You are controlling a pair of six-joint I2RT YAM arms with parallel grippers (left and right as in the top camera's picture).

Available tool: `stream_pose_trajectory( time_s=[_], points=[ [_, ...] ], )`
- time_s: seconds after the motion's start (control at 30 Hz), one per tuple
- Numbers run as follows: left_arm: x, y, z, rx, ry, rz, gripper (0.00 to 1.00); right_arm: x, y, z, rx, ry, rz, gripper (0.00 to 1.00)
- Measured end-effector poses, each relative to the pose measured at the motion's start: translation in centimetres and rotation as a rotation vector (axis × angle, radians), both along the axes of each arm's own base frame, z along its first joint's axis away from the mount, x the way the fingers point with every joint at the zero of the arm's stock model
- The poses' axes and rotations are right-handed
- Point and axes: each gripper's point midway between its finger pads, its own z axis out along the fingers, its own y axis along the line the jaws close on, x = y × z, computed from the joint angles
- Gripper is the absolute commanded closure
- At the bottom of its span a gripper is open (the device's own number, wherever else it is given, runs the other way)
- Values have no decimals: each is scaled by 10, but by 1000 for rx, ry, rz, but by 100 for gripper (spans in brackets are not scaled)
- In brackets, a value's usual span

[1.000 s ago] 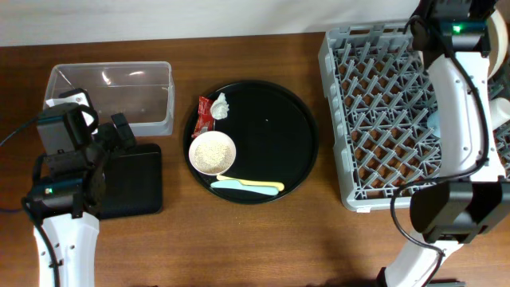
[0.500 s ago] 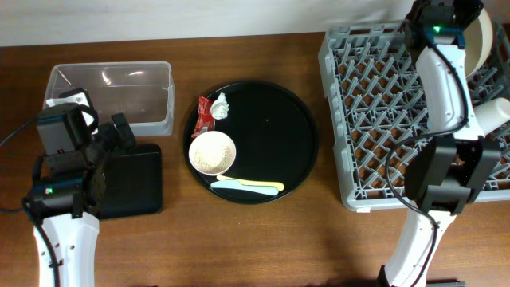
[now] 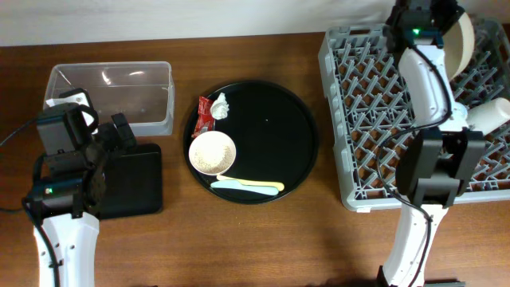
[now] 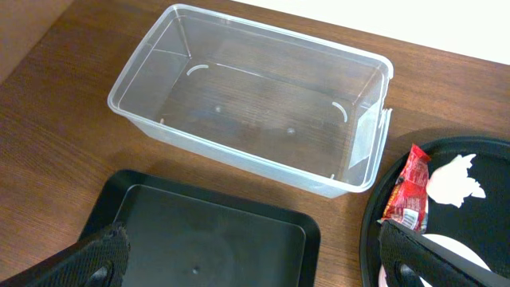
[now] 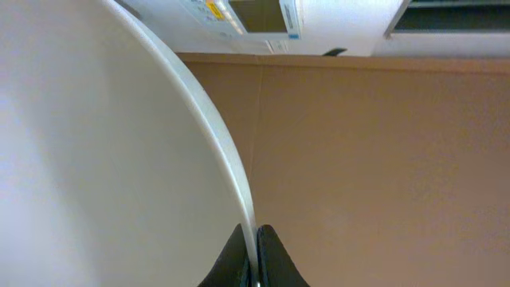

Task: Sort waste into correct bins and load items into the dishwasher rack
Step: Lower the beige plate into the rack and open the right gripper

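Cream bowl pinched at rim by right fingers over rack, left fingers spread empty; wrapper, tissue, rice, utensils unsorted on tray.

There were two bowls, a cream bowl and a pink bowl; two utensils, a yellow utensil and a blue utensil; two trays, a round tray and a rectangular tray; two cups, a white cup and a blue cup; and one wrapper, one tissue, one tub and one rack.
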Motion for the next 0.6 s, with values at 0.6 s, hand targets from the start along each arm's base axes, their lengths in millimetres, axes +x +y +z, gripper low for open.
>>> stream_pose_trajectory(
  time_s=[0.6],
  points=[
    [0,0,0,0,0,0,0,8,66,-15,-4,103,98,85]
  ],
)
